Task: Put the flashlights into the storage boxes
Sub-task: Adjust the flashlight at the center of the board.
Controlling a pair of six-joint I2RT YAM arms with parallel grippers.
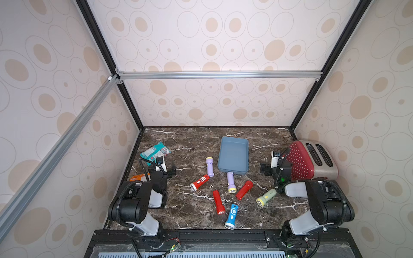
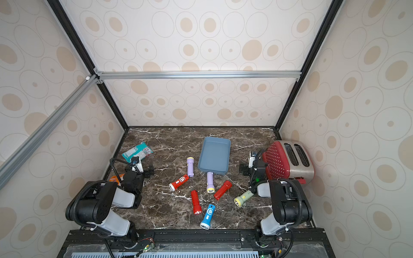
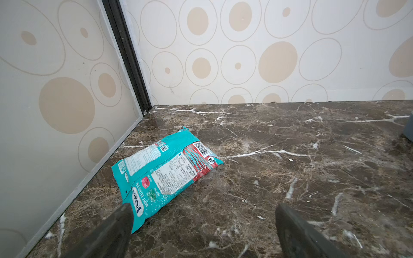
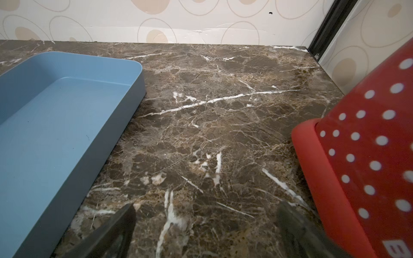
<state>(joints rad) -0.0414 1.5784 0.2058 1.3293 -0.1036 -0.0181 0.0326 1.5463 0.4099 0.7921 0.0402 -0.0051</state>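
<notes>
Several flashlights lie loose on the marble in front of the empty blue-grey storage box (image 1: pixel 233 154) (image 2: pixel 214 154) (image 4: pixel 55 125). Two are lilac (image 1: pixel 209 166) (image 1: pixel 231 182), three red (image 1: pixel 199 182) (image 1: pixel 218 202) (image 1: pixel 244 190), one blue (image 1: pixel 231 216) and one pale green (image 1: pixel 266 197). The second lilac one touches the box's near wall. My left gripper (image 1: pixel 162 166) (image 3: pixel 203 208) hangs open at the left, over bare marble. At the right, between box and toaster, my right gripper (image 1: pixel 273 166) (image 4: pixel 206 206) is also open, holding nothing.
A teal snack bag (image 1: pixel 155 152) (image 3: pixel 165 169) lies in the back left corner, just ahead of the left fingers. An orange packet (image 1: pixel 136 178) sits by the left wall. The red dotted toaster (image 1: pixel 310 160) (image 4: pixel 357 156) stands close beside the right gripper.
</notes>
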